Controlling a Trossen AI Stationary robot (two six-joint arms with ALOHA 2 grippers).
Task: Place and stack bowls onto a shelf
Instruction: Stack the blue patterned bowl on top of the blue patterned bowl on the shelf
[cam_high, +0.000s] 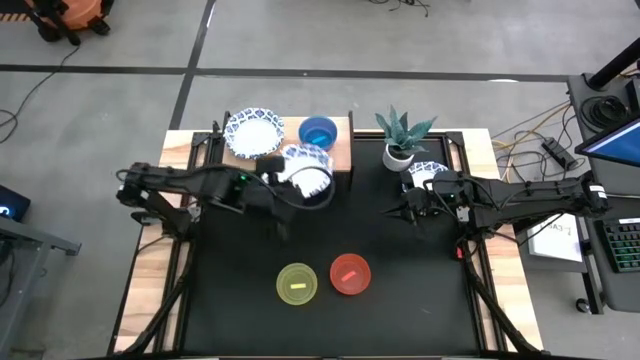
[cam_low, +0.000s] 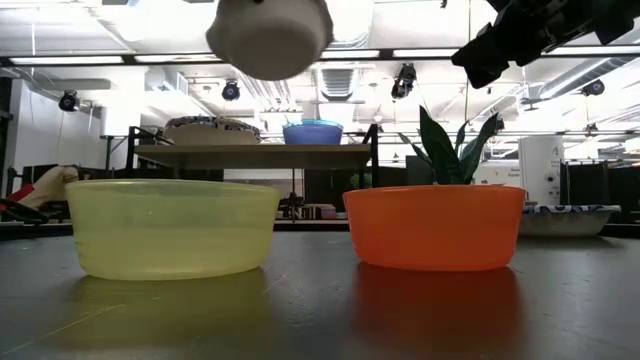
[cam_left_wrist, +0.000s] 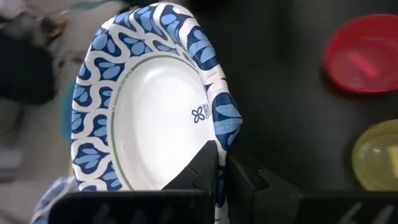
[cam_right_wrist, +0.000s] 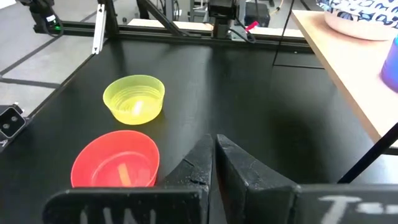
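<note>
Bowls number six in the overhead view. Three are white with blue-patterned rims: one (cam_high: 253, 131) sits on the left part of the light-wood shelf (cam_high: 340, 150) at the back of the black table (cam_high: 240, 290), one (cam_high: 308, 170) is held tilted in the air at the shelf's front edge, and one (cam_high: 428, 174) rests on the table near the white plant pot (cam_high: 399, 154), beside the right arm. Three are plain: a blue bowl (cam_high: 318, 131) on the right part of the shelf, and a yellow bowl (cam_high: 297, 283) and a red bowl (cam_high: 350, 274) side by side at the front of the table, just apart.

The left gripper (cam_high: 275, 172) has its fingers (cam_left_wrist: 202, 174) pinched on the rim of the tilted patterned bowl (cam_left_wrist: 149, 112). A small blue flower-like mark is printed inside that bowl; no words can be read.

The right gripper (cam_high: 412, 207) hangs above the table's right side, its fingers (cam_right_wrist: 193, 165) pressed together on nothing, pointing toward the red and yellow bowls.
</note>
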